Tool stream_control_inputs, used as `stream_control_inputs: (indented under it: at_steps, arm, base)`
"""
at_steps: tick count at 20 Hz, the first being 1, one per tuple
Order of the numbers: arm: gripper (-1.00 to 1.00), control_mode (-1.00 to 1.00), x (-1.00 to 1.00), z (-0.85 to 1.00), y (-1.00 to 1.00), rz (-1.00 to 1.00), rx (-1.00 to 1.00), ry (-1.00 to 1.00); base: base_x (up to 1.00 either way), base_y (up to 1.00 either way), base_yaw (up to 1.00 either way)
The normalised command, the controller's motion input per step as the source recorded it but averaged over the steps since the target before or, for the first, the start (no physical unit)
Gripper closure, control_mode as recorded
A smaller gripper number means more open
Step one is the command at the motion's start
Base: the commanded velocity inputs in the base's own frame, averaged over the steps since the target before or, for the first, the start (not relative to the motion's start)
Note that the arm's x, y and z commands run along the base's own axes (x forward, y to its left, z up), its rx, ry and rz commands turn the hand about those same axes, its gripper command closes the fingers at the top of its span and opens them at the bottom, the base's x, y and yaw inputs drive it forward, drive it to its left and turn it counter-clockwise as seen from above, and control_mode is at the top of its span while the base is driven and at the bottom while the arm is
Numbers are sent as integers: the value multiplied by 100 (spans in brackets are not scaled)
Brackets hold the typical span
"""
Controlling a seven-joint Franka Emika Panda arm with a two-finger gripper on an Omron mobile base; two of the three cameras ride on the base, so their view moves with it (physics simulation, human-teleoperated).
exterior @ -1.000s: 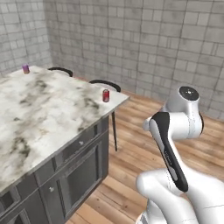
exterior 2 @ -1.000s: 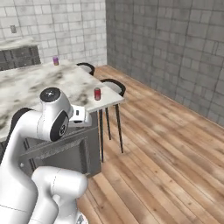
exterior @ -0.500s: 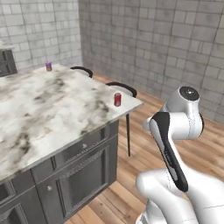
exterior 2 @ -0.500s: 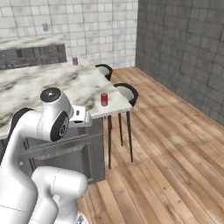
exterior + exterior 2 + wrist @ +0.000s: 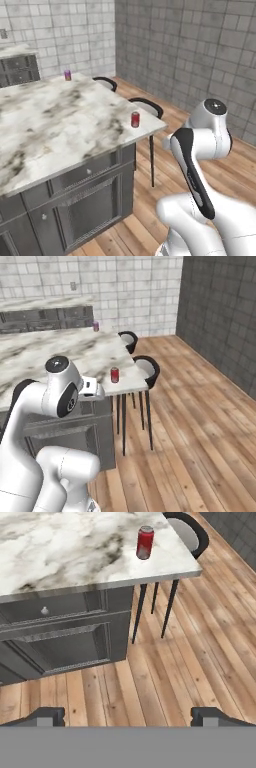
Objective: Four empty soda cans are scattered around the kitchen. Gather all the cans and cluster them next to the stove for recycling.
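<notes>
From either side of the base I can see two cans on the marble table: a red can standing upright near the table's near corner, and a purple can far back along the opposite end. The right base view catches the same red can and purple can, plus a wall counter behind them. The hand view looks down from closer in and takes in the red can alone, upright, a little way in from the table's side edge and front edge.

The gripper hangs with its fingertips spread wide apart, nothing between them, pointed down at the wooden floor in front of the table's dark cabinet. The red can sits well above and beyond it in that view, slightly to the right of centre, well apart from the gripper.

Two black stools tuck under the table's end beside the red can. The floor to the right of them is open planking running to the grey tiled wall.
</notes>
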Motion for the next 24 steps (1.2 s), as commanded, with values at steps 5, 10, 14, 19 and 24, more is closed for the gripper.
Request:
stream_control_inputs:
  at_steps: [5, 10, 14, 19, 24]
  arm:
    - [-100, 100, 0, 0, 0, 0, 0, 0]
    - [-100, 100, 0, 0, 0, 0, 0, 0]
    - [-100, 100, 0, 0, 0, 0, 0, 0]
    - [-100, 100, 0, 0, 0, 0, 0, 0]
    - [-100, 100, 0, 0, 0, 0, 0, 0]
  base:
    - [49, -35, 10]
    - [38, -12, 2]
    - [35, 0, 1]
    - [36, -7, 2]
    - [39, -6, 2]
